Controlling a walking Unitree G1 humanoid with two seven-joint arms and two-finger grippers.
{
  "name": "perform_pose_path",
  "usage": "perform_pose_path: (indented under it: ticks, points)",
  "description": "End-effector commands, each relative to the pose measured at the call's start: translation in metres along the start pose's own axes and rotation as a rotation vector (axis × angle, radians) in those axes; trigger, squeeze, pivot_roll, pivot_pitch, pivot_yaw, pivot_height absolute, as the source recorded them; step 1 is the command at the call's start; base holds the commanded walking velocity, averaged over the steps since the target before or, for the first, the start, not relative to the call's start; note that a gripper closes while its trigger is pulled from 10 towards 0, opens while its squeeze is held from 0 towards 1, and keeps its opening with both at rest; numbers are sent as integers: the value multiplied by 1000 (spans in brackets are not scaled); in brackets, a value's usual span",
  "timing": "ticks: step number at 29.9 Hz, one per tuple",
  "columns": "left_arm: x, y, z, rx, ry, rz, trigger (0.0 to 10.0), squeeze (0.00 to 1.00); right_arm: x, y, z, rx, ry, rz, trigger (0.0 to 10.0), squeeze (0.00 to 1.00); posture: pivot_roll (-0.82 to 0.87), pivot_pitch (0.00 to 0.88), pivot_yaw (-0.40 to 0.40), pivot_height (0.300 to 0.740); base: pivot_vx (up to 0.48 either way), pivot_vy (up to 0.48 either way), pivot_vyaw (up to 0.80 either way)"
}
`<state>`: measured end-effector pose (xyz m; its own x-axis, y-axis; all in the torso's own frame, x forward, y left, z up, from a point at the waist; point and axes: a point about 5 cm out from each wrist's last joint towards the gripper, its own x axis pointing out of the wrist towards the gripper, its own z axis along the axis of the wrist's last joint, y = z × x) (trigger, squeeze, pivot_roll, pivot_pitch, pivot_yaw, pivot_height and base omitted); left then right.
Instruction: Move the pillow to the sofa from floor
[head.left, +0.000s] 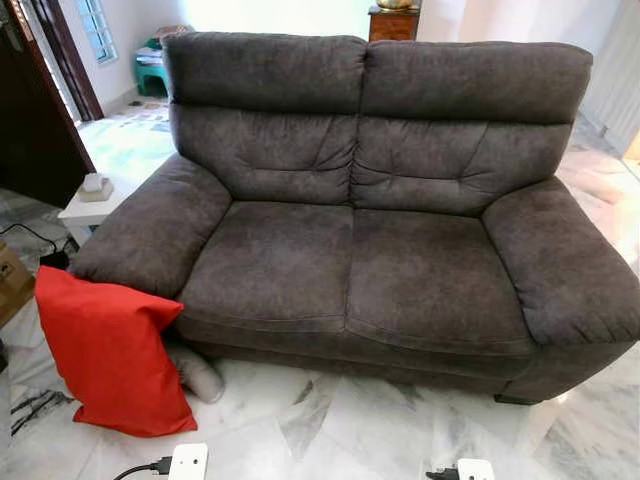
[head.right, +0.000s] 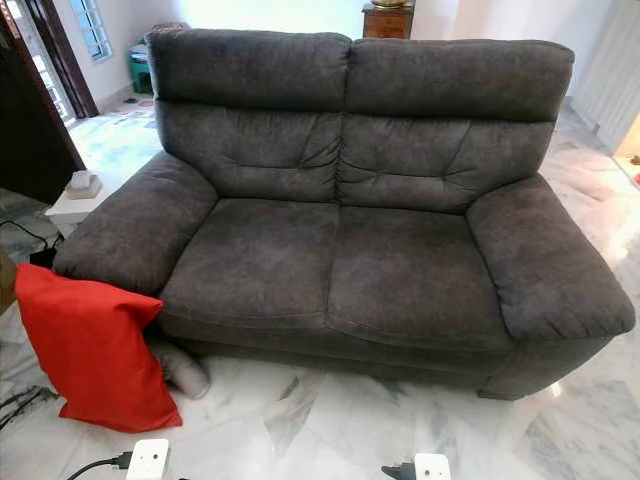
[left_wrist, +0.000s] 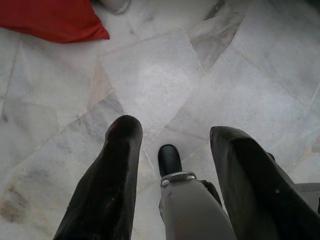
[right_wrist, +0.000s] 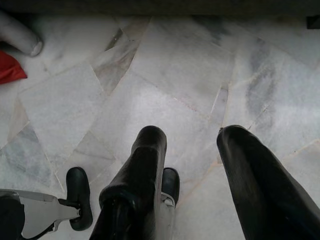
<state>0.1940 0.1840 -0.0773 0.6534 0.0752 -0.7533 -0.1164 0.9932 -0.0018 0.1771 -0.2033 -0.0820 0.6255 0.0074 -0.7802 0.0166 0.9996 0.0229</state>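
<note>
Leaning upright against the sofa (head.left: 350, 250) arm, the red pillow (head.left: 110, 350) stands long-axis vertical on the floor (head.left: 330, 430), partly hiding something grey; both grippers' jaws hang apart.

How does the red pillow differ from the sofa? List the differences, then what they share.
The red pillow is bright red and smooth; the sofa is dark grey-brown with a mottled, suede-like cover. The pillow is far smaller, reaching only about up to the sofa's armrest. The pillow stands tilted on the marble floor, leaning against the sofa's front corner, while the sofa sits squarely on the floor with bare seats. Both look soft and padded.
</note>
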Motion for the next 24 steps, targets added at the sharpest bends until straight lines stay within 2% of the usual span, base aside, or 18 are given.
perform_pose_path:
  ticks: [1, 6, 10, 13, 20, 24]
  points:
    - [-14, 63, -25, 33, 110, 100, 10000, 0, 8, 26, 10, 240, 40, 82, 10000, 0, 95, 0, 4, 740, 0, 0, 0]
    - [-17, 68, -31, 32, 127, 107, 10000, 0, 8, 27, 10, 241, 40, 85, 10000, 0, 100, 0, 7, 740, 0, 0, 0]
    - [-22, 79, -38, 26, 145, 122, 10000, 0, 8, 27, 9, 242, 42, 87, 10000, 0, 106, 0, 6, 740, 0, 0, 0]
    - [-24, 82, -41, 32, 156, 123, 10000, 0, 8, 27, 8, 235, 47, 88, 10000, 0, 111, 0, 5, 740, 0, 327, 0]
    - [-25, 82, -43, 32, 163, 128, 10000, 0, 8, 27, 9, 239, 44, 89, 10000, 0, 111, 0, 4, 740, 0, 370, 0]
    - [-25, 80, -43, 28, 165, 129, 10000, 0, 8, 27, 9, 245, 43, 88, 10000, 0, 111, 0, 5, 740, 0, 0, 0]
